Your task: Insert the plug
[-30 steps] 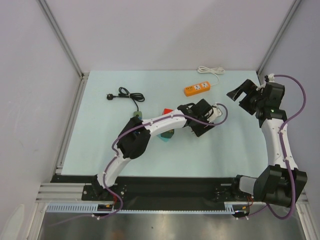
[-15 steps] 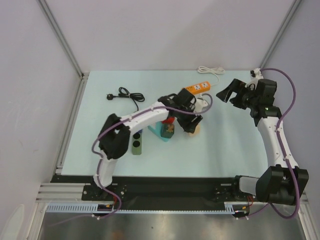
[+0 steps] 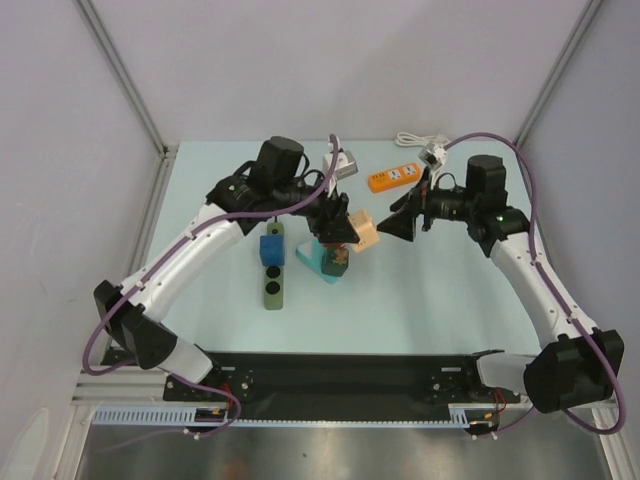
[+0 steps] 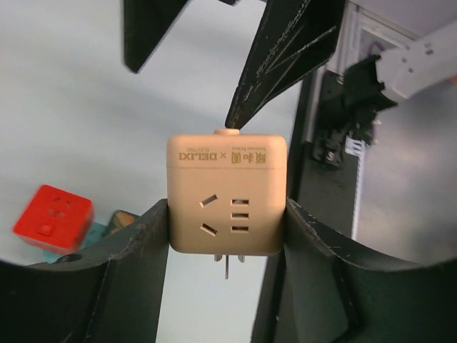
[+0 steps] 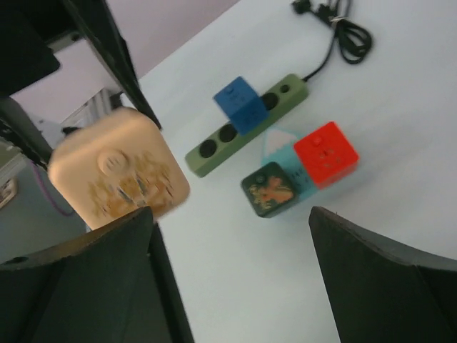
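Observation:
My left gripper is shut on a beige socket cube and holds it above the table, metal prongs pointing down. My right gripper is open and empty, just right of the cube and facing it. The cube fills the left of the right wrist view. The small black plug with its looped black cord lies on the table far behind. In the top view my left arm hides it.
A green power strip carries a blue cube. A teal, red and dark cube cluster sits beside it. The orange power strip and its white cord lie at the back.
My left arm swung its elbow to the front left, carrying the beige cube slightly left and up. My right gripper moved left toward the cube. The green strip and blue cube came into view.

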